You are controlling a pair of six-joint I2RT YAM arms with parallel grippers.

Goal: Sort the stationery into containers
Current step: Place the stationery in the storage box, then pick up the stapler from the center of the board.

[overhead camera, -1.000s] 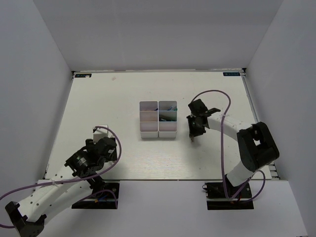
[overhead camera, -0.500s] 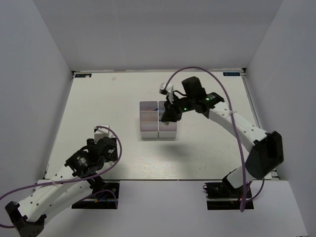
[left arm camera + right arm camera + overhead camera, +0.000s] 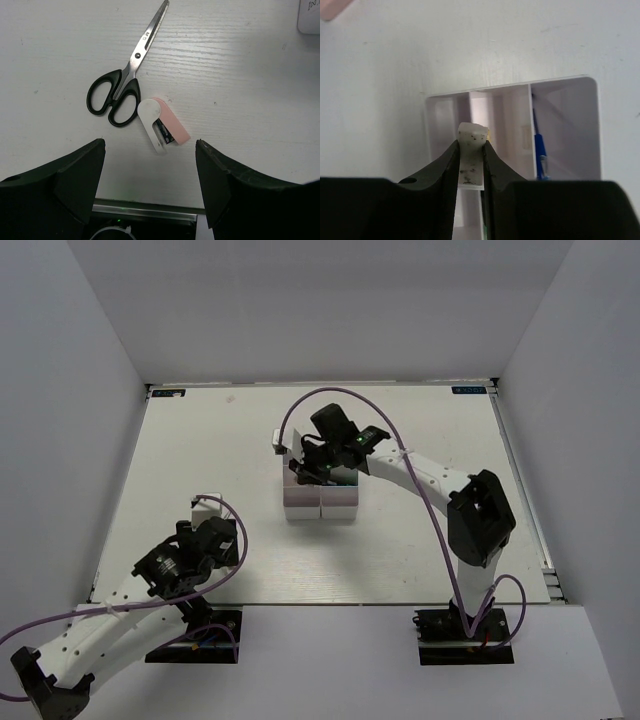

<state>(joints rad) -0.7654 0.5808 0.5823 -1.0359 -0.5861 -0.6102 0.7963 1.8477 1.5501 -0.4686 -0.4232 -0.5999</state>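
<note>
White plastic block of six square open-top bins (image 3: pixel 303 502) serves as landmark. The right gripper (image 3: pixel 471 145) hangs just above its middle-left part in the top view, fingers pinching a small off-white speckled block (image 3: pixel 471 160), probably an eraser, held upright and not yet released. The wrist view places this piece over a divider between two cells; I cannot tell which cell is meant. A thin blue pen (image 3: pixel 541 160) stands inside a cell to one side of the held piece, so some sorting is done; the arm hides most other cells in the top view. Near-left of the bin block, a pair of black-handled steel scissors (image 3: pixel 136 56) and a small pink-and-white stapler (image 3: pixel 162 125) lie loose on the white wood-grain table (image 3: pixel 250 75), just beside each other, perhaps touching. The left gripper (image 3: pixel 150 145) hovers over them, fingers spread wide, holding nothing. Judgement: partway through; the held piece, scissors and stapler remain.
</note>
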